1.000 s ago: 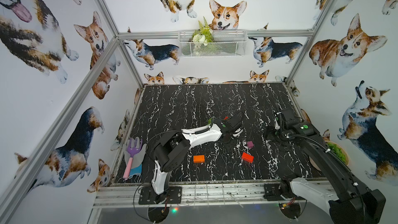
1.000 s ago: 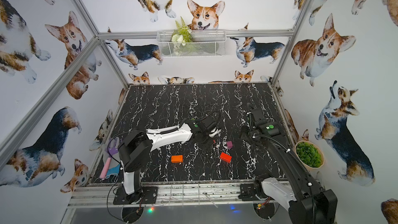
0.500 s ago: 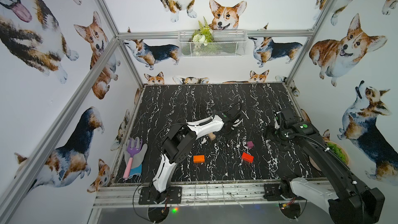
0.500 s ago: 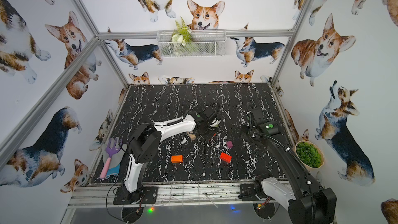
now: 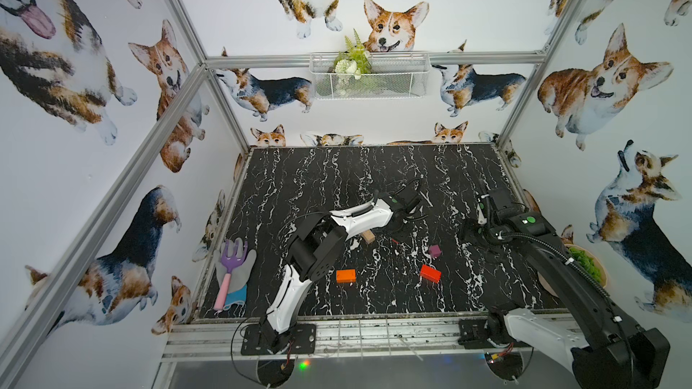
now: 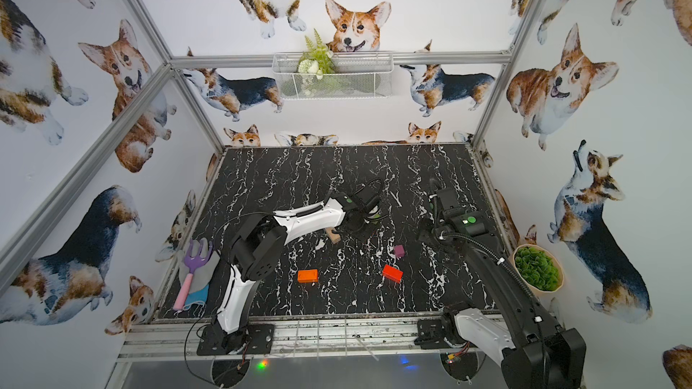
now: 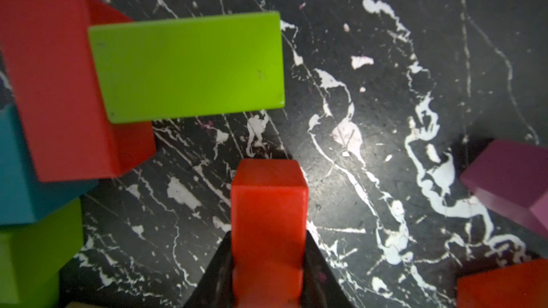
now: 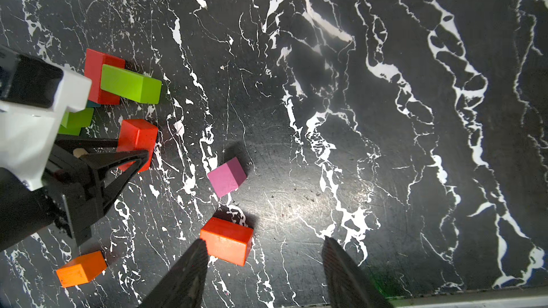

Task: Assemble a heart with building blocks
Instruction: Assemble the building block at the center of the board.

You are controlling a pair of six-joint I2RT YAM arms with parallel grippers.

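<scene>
Currently, the left pincer point(image 7: 268, 232) is closed partway on a red block point(image 7: 268, 197), gripping its sides. Just ahead of its tips, a green bar point(image 7: 189, 66) lies across a red bar point(image 7: 59, 90), with a teal triangle point(image 7: 17, 173) beside them. The right pincer point(image 8: 264, 238) hangs open and empty over the black desk point(image 8: 385, 114). A red-orange block point(image 8: 226, 240) sits just beside one of its fingers, and a purple cube point(image 8: 226, 176) a little beyond.

From the cube point(image 5: 434, 251), we find one bar point(image 5: 430, 273) just in front, a second bar point(image 5: 345, 276) front-left, and a pile point(image 8: 118, 84) behind-left, its top bar point(image 7: 189, 66) across a lower bar point(image 7: 53, 84). Far left, a rake point(image 5: 236, 256) lies on a glove point(image 5: 247, 273).
</scene>
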